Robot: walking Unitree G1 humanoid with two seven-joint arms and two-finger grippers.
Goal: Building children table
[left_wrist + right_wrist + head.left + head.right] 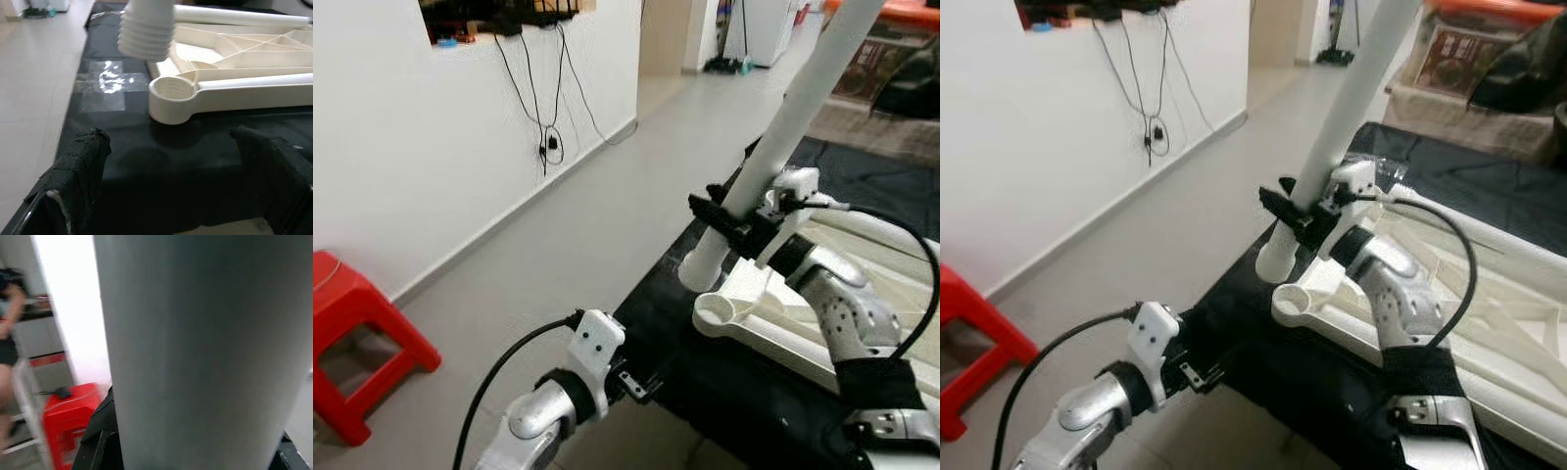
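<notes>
My right gripper [732, 223] is clamped round the white table leg [795, 117], which tilts up and away, its threaded end hanging just above the round socket [171, 91] at the corner of the cream tabletop [773, 323]. My left gripper [641, 384] hovers low at the near edge, fingers [78, 171] spread wide, gripping nothing. Tabletop lies flat on a black mat [146, 161]. Red stool [352, 333] stands off to my left, cables [548, 117] dangle down the white wall [411, 147], grey floor [558, 245] between.
</notes>
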